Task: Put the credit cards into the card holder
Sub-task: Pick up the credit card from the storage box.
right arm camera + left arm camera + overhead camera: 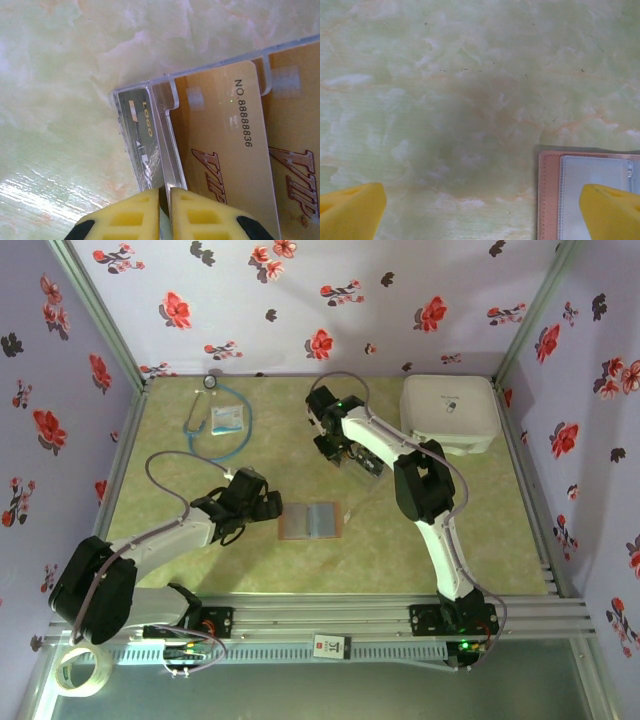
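Right gripper [165,194] pinched over marbled table [470,510], floral walls [400,280].

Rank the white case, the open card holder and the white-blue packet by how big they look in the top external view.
1. White case, clearly largest.
2. Card holder, lying open.
3. White-blue packet, smallest; it lies farther back, which may shrink it a little.
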`<state>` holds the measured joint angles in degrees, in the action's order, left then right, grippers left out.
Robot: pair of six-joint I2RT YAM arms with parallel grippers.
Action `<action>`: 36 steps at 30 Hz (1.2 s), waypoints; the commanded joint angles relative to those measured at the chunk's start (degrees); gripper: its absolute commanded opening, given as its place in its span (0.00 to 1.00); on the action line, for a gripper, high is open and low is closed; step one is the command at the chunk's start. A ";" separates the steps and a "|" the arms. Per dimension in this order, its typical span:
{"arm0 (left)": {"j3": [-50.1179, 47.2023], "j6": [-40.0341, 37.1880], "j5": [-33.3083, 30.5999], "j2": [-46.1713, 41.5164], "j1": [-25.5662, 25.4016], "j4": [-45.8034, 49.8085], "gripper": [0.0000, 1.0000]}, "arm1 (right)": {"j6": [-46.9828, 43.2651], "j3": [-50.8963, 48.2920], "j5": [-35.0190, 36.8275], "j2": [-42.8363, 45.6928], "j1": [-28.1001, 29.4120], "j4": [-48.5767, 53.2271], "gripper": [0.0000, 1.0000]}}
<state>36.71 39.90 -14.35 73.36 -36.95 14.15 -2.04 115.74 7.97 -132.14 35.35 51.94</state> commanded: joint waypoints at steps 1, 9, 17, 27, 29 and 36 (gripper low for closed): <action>1.87 -1.79 0.38 0.67 0.47 1.09 1.00 | -2.91 1.45 -2.25 -1.19 -0.40 2.10 0.07; 3.12 -2.74 0.71 0.51 0.47 1.61 1.00 | -5.74 4.48 -4.27 -1.28 -0.37 5.26 0.02; 3.81 -3.36 0.51 0.38 0.47 2.72 1.00 | -7.12 8.05 -6.39 -0.26 -0.29 8.75 0.00; 6.80 -3.52 -0.33 2.19 0.43 5.87 1.00 | -1.92 3.93 -10.42 9.32 0.68 5.25 0.00; 8.00 -3.73 -0.25 3.28 0.47 6.42 1.00 | -0.41 1.07 -10.91 12.09 0.68 3.37 0.00; 12.15 -4.24 1.23 7.41 0.32 6.48 1.00 | 5.47 -13.97 -12.79 23.57 0.55 -4.72 0.00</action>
<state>46.46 37.01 -13.82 79.59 -36.95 19.03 -0.86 106.54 -3.11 -112.53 35.68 51.33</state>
